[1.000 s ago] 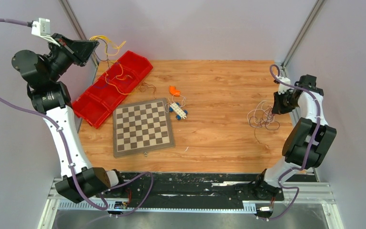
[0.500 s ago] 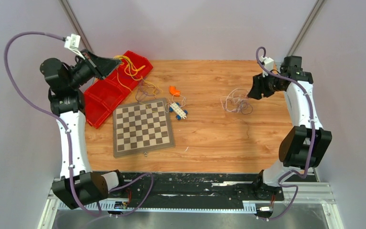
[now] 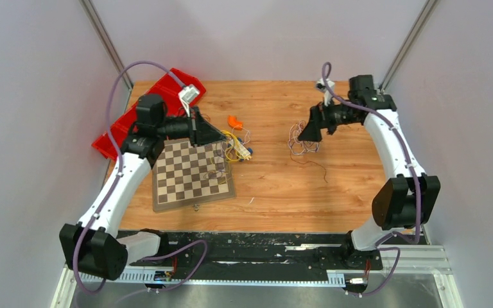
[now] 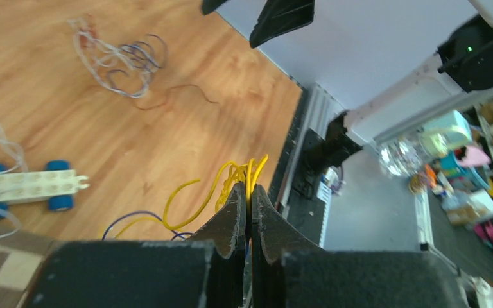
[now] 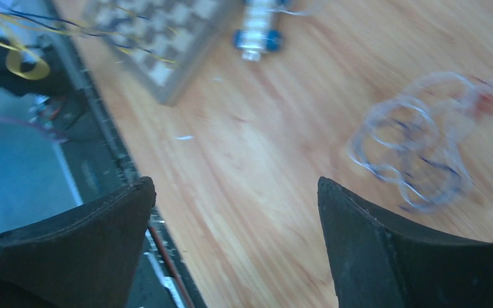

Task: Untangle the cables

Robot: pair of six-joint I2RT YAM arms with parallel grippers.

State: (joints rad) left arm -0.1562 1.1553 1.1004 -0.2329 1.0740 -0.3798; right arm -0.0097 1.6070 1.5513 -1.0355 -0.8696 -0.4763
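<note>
My left gripper (image 3: 223,140) hangs over the chessboard's far right corner, shut on a bunch of yellow cables (image 4: 231,176). The strands stick out past its tips (image 4: 248,187), and a purple wire (image 4: 138,217) loops below them. A second tangle of white, purple and dark red cables (image 3: 302,146) lies loose on the wooden table, also visible as a blurred tangle of cables (image 5: 411,147) in the right wrist view. My right gripper (image 3: 307,133) hovers just above and right of that tangle. Its jaws (image 5: 234,186) stand wide apart, with nothing but bare wood between them.
A chessboard (image 3: 192,173) lies left of centre. A white brick toy car with blue wheels (image 4: 25,186) and an orange piece (image 3: 234,122) sit beside it. Red bins (image 3: 106,144) stand at the left edge. A thin dark red strand (image 3: 321,168) trails toward the front.
My left arm swung right from the red bins to the chessboard, carrying the yellow cables. My right arm moved left, opened, and the white-purple tangle now lies on the table.
</note>
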